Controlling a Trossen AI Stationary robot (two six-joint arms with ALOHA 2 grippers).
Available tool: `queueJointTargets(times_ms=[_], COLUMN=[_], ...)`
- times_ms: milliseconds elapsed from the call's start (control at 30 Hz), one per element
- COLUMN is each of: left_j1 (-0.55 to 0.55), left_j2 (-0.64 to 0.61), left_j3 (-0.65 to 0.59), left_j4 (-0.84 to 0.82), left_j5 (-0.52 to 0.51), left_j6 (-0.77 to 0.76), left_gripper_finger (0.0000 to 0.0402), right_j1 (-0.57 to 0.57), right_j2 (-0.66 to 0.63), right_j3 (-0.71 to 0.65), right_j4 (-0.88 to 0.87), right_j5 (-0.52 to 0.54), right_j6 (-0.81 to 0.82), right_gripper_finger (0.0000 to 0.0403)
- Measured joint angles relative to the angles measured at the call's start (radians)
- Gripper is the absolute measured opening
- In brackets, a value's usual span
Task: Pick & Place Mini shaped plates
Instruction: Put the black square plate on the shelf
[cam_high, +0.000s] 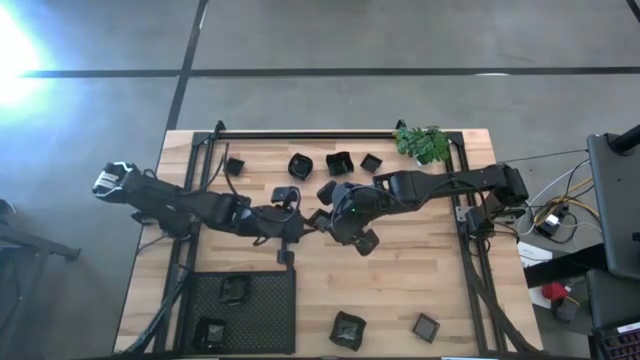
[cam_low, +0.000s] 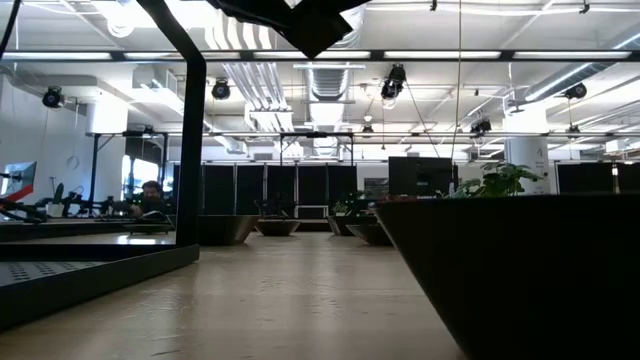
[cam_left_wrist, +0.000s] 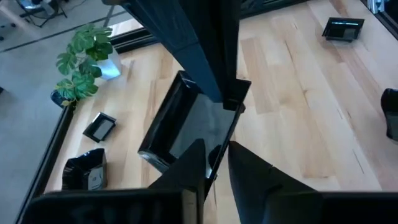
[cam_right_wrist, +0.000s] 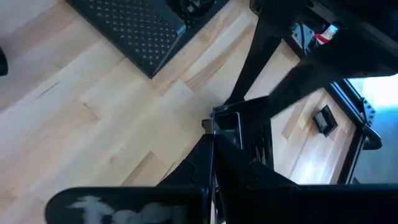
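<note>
Both grippers meet over the table's middle at one small black square plate (cam_left_wrist: 186, 127), also seen in the right wrist view (cam_right_wrist: 245, 134). My left gripper (cam_left_wrist: 214, 158) is shut on one rim of it. My right gripper (cam_right_wrist: 212, 149) is shut on the opposite side. In the high view the arms cover most of this plate. Other mini plates (cam_high: 338, 162) lie flat in a row along the far side, and two more (cam_high: 348, 328) lie near the near edge. Two plates (cam_high: 235, 290) sit in the black mesh tray (cam_high: 270, 320). My left gripper pinches the square plate's near rim (cam_left_wrist: 217, 140), one finger (cam_left_wrist: 189, 165) inside the dish and the other outside. The plate is tilted on edge and looks clear of the table. My right gripper pinches the plate at a corner of its rim (cam_right_wrist: 214, 123) between its two fingers. It comes slanting down from the far right, opposite the left gripper.
The green plant (cam_high: 423, 143) stands at the far right corner. The mesh tray fills the near left corner. Black rails (cam_high: 465, 250) run along both sides of the table. Bare wood shows between the tray and the near plates. A dark plate (cam_low: 520, 270) stands close in the low view.
</note>
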Motion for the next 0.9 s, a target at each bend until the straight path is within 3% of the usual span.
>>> queueJointTargets(times_ms=[133,600,900], left_j1=[0.0,0.0,0.001], left_j2=[0.0,0.0,0.0], left_j3=[0.0,0.001,0.002], left_j4=[-0.004,-0.003,0.005], left_j5=[0.01,0.034,0.041], left_j6=[0.0,-0.013,-0.027], left_gripper_finger=[0.0009,0.0001,0.0], right_j1=[0.0,0.0,0.013], right_j2=[0.0,0.0,0.0], right_j3=[0.0,0.0,0.013], right_j4=[0.0,0.0,0.008], right_j5=[0.001,0.005,0.012], right_j6=[-0.001,-0.014,-0.004], right_gripper_finger=[0.0008,0.0011,0.0072])
